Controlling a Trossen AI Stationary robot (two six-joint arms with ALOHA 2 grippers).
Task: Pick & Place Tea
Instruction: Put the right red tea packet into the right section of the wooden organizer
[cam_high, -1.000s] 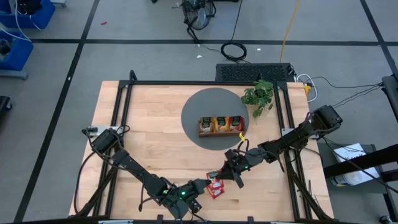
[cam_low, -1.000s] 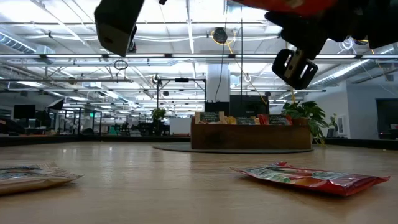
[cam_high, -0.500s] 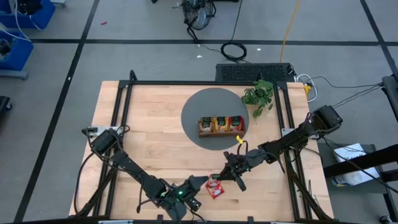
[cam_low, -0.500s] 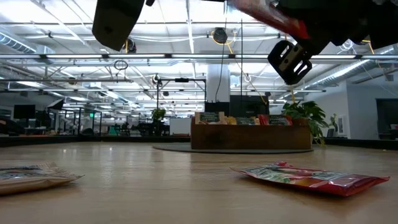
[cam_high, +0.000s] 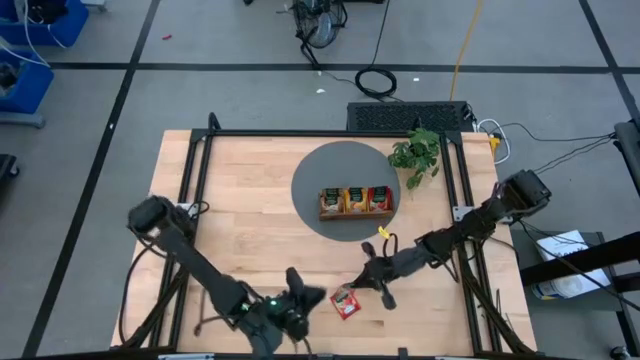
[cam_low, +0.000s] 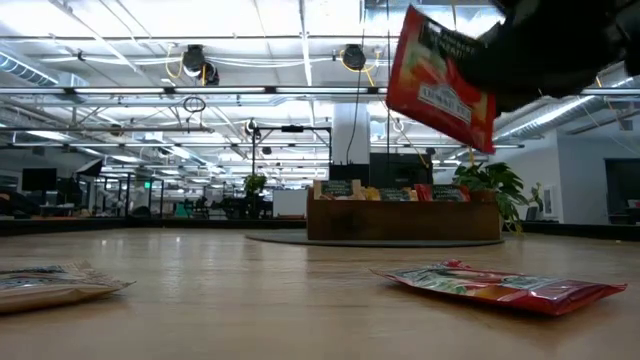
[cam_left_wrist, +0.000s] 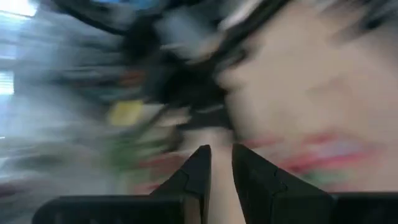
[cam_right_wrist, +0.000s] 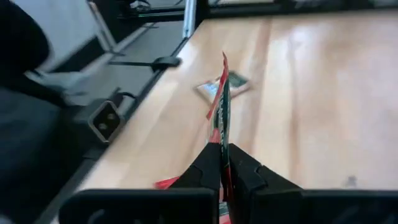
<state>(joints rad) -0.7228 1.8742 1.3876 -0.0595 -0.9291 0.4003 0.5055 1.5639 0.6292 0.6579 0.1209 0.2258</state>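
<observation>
Red sachet (cam_low: 440, 80) with dark print – brown tray (cam_high: 356, 201) on grey mat (cam_high: 322, 170)

The left wrist view is smeared by motion: only the left gripper (cam_left_wrist: 221, 163) fingers read, the background unidentifiable. In the low view the right gripper (cam_low: 520, 70) is cut off by the top edge. The tray's (cam_high: 355, 213) sachets can be counted in the high view: three

Only print close to readable: white lettering on a dark band across the red sachet (cam_low: 440, 78), upper right of the low view, too small to make out for certain. Dark labels on sachets in the wooden tray (cam_low: 404, 222), centre of frame: illegible. Nothing readable in the other views.
</observation>
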